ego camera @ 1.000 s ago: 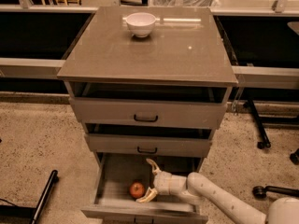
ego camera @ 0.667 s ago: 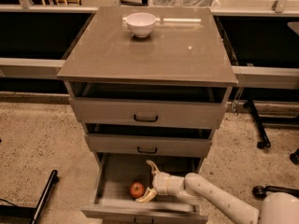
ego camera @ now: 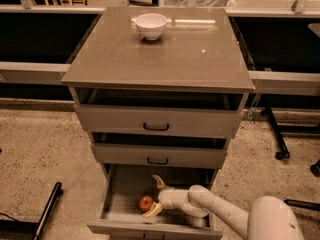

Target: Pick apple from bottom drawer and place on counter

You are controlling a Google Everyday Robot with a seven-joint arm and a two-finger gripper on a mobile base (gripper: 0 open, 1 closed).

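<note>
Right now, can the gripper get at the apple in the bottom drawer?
Probably yes: the gripper is open inside the pulled-out bottom drawer, right beside the apple, with nothing between them.

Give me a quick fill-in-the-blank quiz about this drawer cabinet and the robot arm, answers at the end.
1. The bottom drawer holds one red ___.
2. On the counter stands a white ___.
3. The gripper, inside that drawer right beside the fruit, has its fingers ___.
Answers: apple; bowl; open.
</note>
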